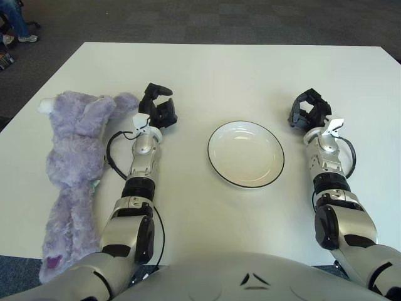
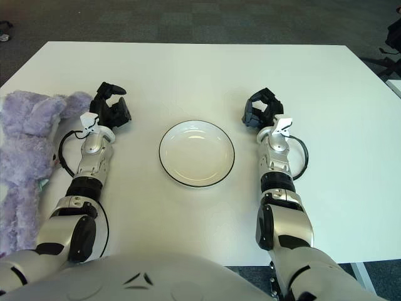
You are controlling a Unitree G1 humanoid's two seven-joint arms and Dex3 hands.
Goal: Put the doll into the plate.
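A white table (image 1: 238,75) carries everything, with dark carpet (image 1: 207,19) beyond its far edge and part of a seated person's leg and shoe (image 1: 19,28) showing at the carpet's far left corner. The plate (image 1: 245,154), white with a thin dark rim, sits empty at the table's middle, nothing between it and either hand. The doll (image 1: 75,166), a shaggy lilac plush lying stretched out lengthwise, is well left of the plate, its lower end reaching past the table's near edge. The left hand (image 1: 156,108) shows between doll and plate, just beside the doll's head, fingers loosely spread, gripping nothing. The right hand (image 1: 309,110) shows right of the plate, fingers curled and empty.
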